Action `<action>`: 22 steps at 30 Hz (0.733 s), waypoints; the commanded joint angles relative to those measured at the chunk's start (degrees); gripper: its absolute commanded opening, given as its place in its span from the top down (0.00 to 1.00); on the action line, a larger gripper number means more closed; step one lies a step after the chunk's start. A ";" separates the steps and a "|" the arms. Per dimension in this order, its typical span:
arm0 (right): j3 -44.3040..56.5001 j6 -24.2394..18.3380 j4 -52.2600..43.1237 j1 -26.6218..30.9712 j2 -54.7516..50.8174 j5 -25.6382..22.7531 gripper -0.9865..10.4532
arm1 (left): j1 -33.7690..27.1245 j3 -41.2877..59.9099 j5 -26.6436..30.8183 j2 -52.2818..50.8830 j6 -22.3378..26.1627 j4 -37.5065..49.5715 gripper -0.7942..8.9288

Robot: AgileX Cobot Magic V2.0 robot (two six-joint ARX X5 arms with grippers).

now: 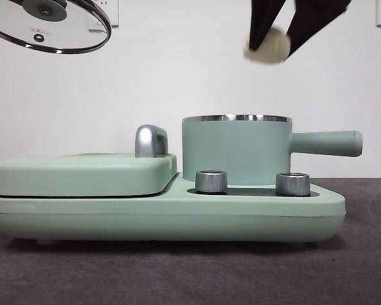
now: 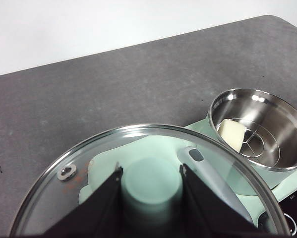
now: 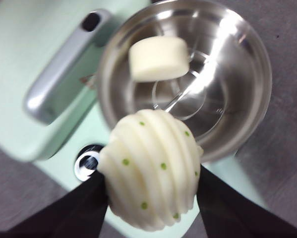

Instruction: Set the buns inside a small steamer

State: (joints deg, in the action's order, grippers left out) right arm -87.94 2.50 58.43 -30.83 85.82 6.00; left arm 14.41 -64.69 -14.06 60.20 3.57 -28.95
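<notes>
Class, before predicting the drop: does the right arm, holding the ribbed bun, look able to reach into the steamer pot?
Probably yes. The left gripper holds the glass lid off to the side, leaving the pot open under the right gripper and its ribbed bun.

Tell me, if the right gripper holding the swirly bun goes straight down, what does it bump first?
Probably the steamer, near its steel rim; the right gripper looks off-centre, though depth is unclear.

Smooth bun inside steamer; ribbed bun above.
</notes>
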 commanded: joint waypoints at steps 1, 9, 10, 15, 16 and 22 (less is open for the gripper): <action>-3.06 -2.82 -1.05 0.31 5.09 0.13 0.69 | 0.07 -0.98 -0.31 0.13 0.04 1.55 0.91; -4.85 -3.74 -4.48 0.87 14.10 0.02 0.69 | 0.07 -0.98 -0.31 0.13 0.04 1.55 0.91; -4.85 -3.85 -4.85 0.87 14.99 -0.04 0.69 | 0.07 -0.98 -0.31 0.13 0.04 1.55 0.91; -4.85 -4.07 -5.53 1.03 18.47 -0.11 0.69 | 0.07 -0.98 -0.31 0.13 0.02 1.55 0.91; -4.85 -4.09 -5.60 1.05 18.91 -0.11 0.69 | 0.07 -0.98 -0.31 0.13 0.02 1.55 0.91; -4.85 -4.59 -5.81 1.40 21.31 -0.07 0.62 | 0.07 -0.98 -0.28 0.13 0.00 1.55 0.91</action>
State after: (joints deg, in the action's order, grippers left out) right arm -91.37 -1.39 52.90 -29.12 106.06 5.96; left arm 14.41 -64.69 -14.06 60.20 3.57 -28.95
